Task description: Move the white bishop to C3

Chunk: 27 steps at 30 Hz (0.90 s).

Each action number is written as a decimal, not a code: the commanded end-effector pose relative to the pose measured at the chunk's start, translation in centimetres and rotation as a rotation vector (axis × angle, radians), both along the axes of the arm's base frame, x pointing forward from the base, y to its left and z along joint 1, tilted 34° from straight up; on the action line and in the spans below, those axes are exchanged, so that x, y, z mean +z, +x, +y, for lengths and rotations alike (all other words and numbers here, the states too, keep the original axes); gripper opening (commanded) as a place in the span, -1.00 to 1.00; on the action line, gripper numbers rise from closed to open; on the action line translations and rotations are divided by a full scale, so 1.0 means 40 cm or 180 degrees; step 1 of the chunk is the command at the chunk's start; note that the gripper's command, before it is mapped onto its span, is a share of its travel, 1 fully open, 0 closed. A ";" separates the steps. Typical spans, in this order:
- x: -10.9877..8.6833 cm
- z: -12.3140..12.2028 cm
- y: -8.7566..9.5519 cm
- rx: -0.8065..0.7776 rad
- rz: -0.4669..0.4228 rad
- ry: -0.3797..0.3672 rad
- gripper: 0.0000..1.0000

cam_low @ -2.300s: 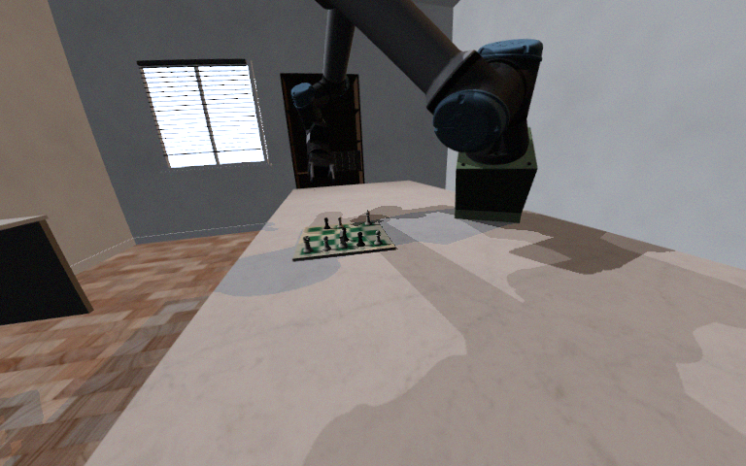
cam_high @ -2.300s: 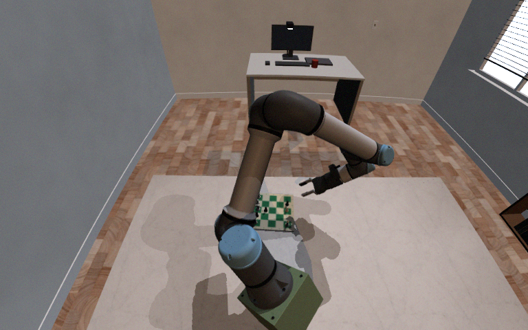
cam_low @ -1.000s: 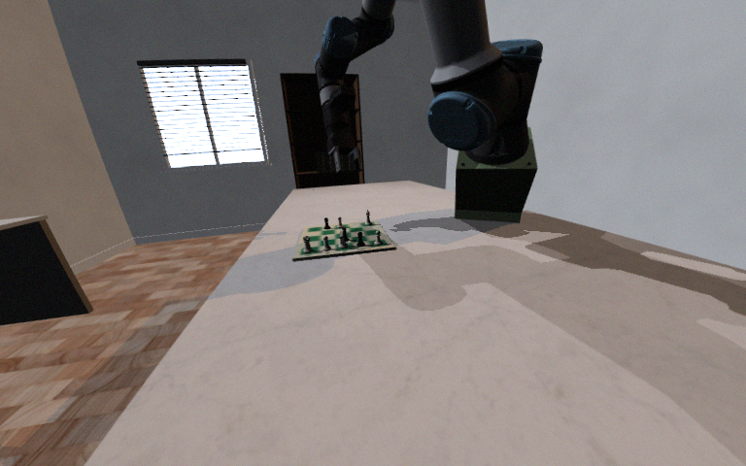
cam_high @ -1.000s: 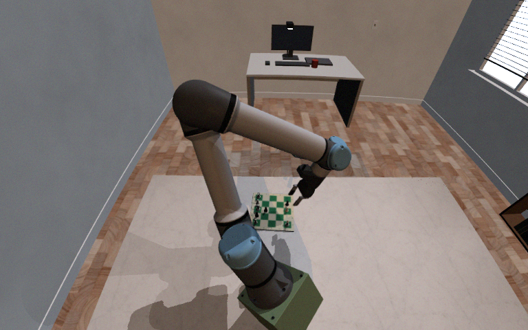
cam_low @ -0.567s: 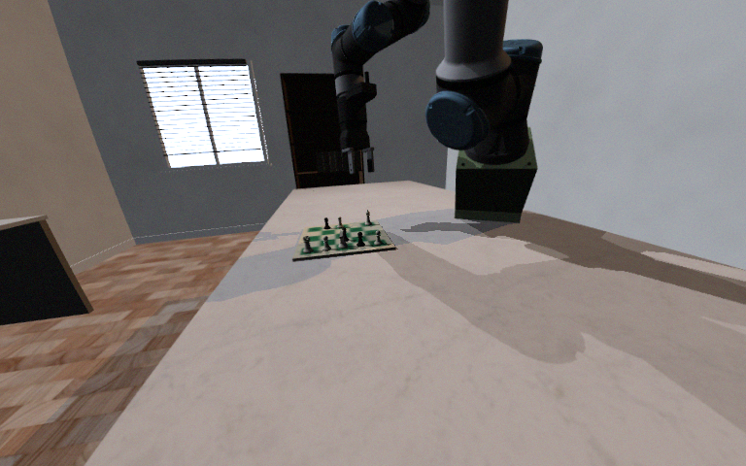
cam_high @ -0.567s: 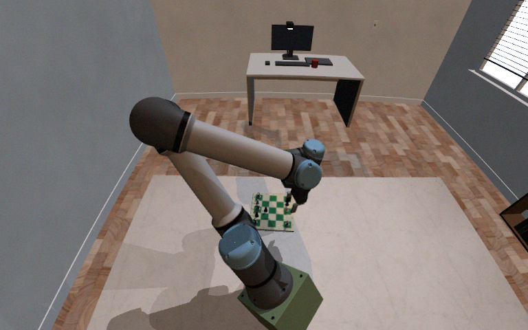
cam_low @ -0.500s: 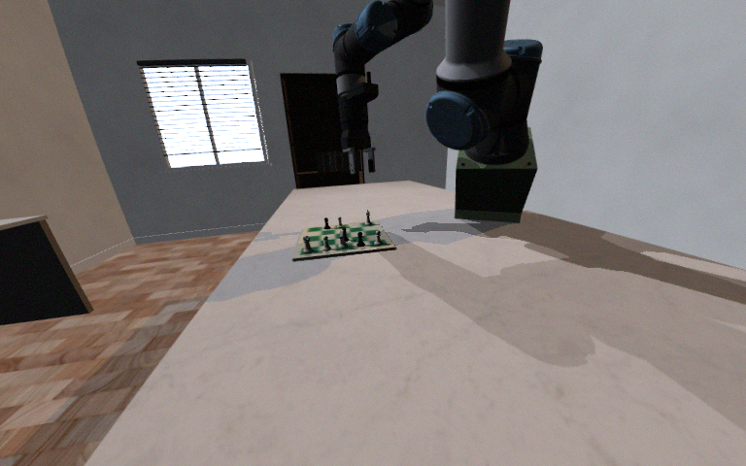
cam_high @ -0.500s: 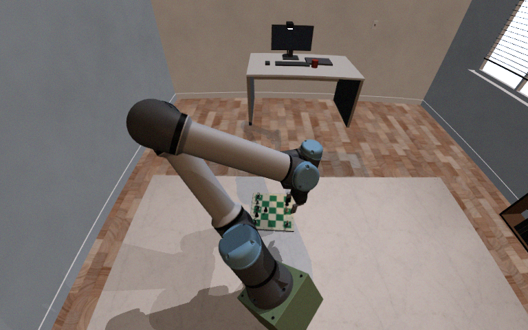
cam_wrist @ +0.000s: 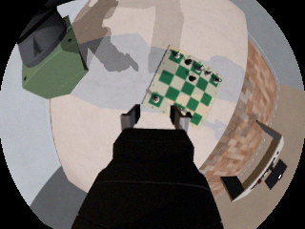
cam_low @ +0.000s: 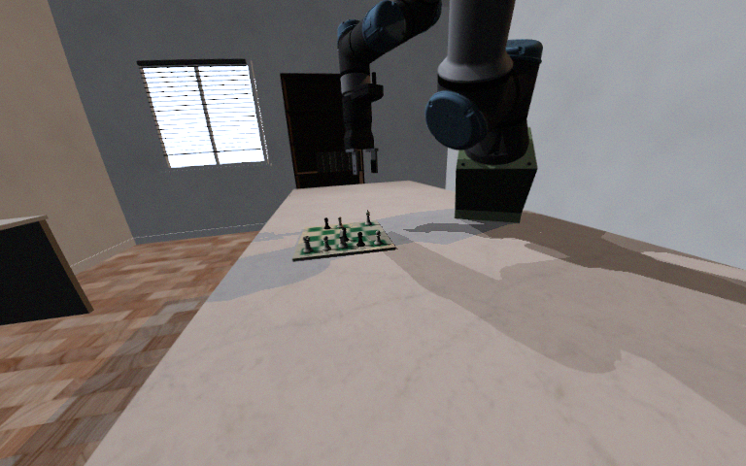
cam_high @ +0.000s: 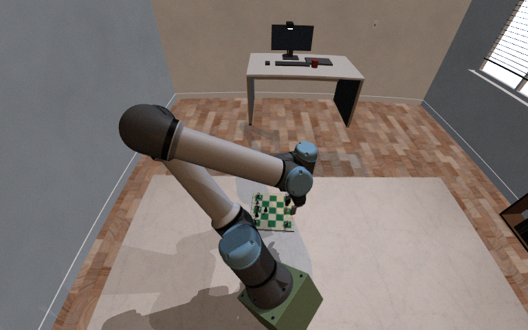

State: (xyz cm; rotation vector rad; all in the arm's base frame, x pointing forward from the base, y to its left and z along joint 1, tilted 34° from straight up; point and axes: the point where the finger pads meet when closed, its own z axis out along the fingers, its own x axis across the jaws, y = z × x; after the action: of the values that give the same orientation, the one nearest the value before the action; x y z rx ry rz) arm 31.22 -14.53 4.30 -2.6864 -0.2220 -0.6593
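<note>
Nothing's been moved yet, I'd say: the claw [cam_low: 365, 162] hangs high above the far edge of the board [cam_low: 385, 247], fingers spread wide and empty. The pieces all stand upright on the board. They're tiny from here, so I can't tell which is the white bishop; finding, gripping and carrying it remain.

chessboard [cam_low: 343, 242] on table [cam_low: 385, 340], pieces [cam_low: 343, 236] on board
</note>
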 end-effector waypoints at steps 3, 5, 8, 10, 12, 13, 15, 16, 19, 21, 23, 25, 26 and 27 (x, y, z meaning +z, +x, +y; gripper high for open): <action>0.000 -0.001 0.000 -0.0001 -0.0001 -0.0003 1.00; 0.000 -0.001 0.000 -0.0001 -0.0001 -0.0003 1.00; 0.000 -0.001 0.000 0.0001 -0.0002 -0.0004 1.00; 0.000 -0.001 0.000 0.0007 -0.0005 -0.0007 1.00; 0.000 -0.001 0.000 0.0017 -0.0009 -0.0012 1.00; 0.000 -0.001 0.000 0.0017 -0.0009 -0.0012 1.00; 0.000 -0.001 0.000 0.0024 -0.0013 -0.0016 1.00; 0.000 0.000 -0.001 0.0034 -0.0017 -0.0020 1.00; -0.001 0.000 -0.001 0.0072 -0.0035 -0.0040 1.00; -0.002 0.001 -0.002 0.0109 -0.0052 -0.0059 1.00; -0.002 0.002 -0.003 0.0155 -0.0074 -0.0082 1.00; -0.003 0.002 -0.004 0.0212 -0.0100 -0.0111 1.00; -0.004 0.003 -0.004 0.0244 -0.0115 -0.0127 1.00; -0.005 0.003 -0.005 0.0279 -0.0131 -0.0145 1.00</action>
State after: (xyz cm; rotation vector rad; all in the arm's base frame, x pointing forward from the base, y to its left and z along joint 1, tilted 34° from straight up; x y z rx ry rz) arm 31.09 -14.42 4.18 -2.6892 -0.3124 -0.6789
